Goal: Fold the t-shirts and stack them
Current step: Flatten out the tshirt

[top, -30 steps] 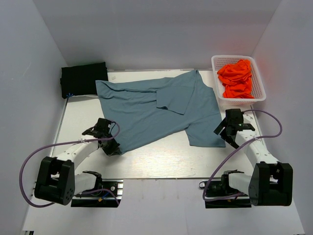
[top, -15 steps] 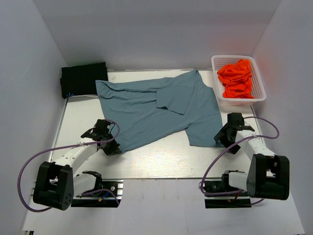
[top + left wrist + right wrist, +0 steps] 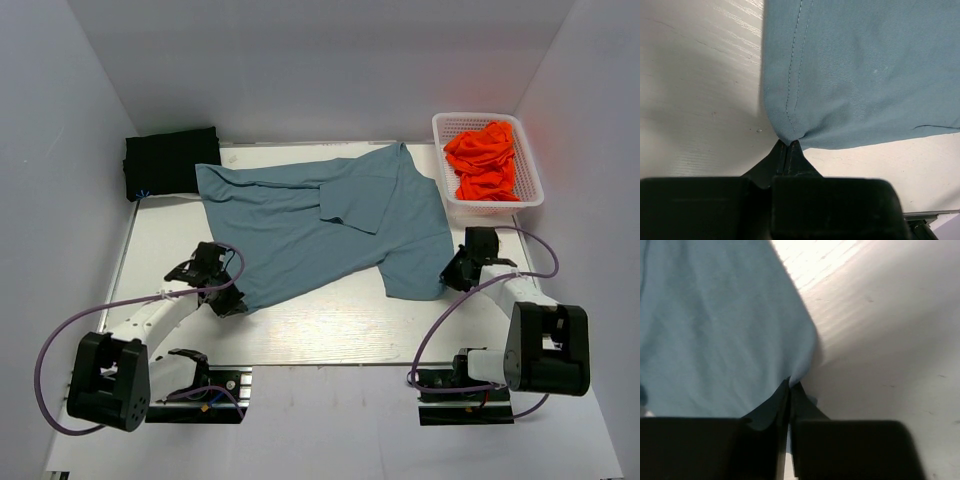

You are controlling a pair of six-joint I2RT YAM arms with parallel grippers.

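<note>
Your left gripper [image 3: 788, 145] has its jaws pressed together on the near-left corner of the slate-blue t-shirt [image 3: 320, 225]. The wrist view shows the stitched hem bunching to a point right where the fingertips meet. You will find that gripper low over the worktop [image 3: 330, 325], towards its left edge and not far from the near edge. Your right gripper [image 3: 790, 383] is also closed, with only a thin slit between the fingers and the shirt's near-right corner pinched in it. It sits close to the worktop's right edge. The shirt itself lies spread open across the middle of the worktop, with one flap folded back over its upper middle and its far hem reaching towards the far edge. A folded pile of black t-shirts [image 3: 170, 162] rests at the far-left corner, just beside the blue shirt's far-left end. The orange-red t-shirts [image 3: 482, 160] are heaped loosely in the white basket [image 3: 438, 135] at the far-right corner, close to the blue shirt's right side.
</note>
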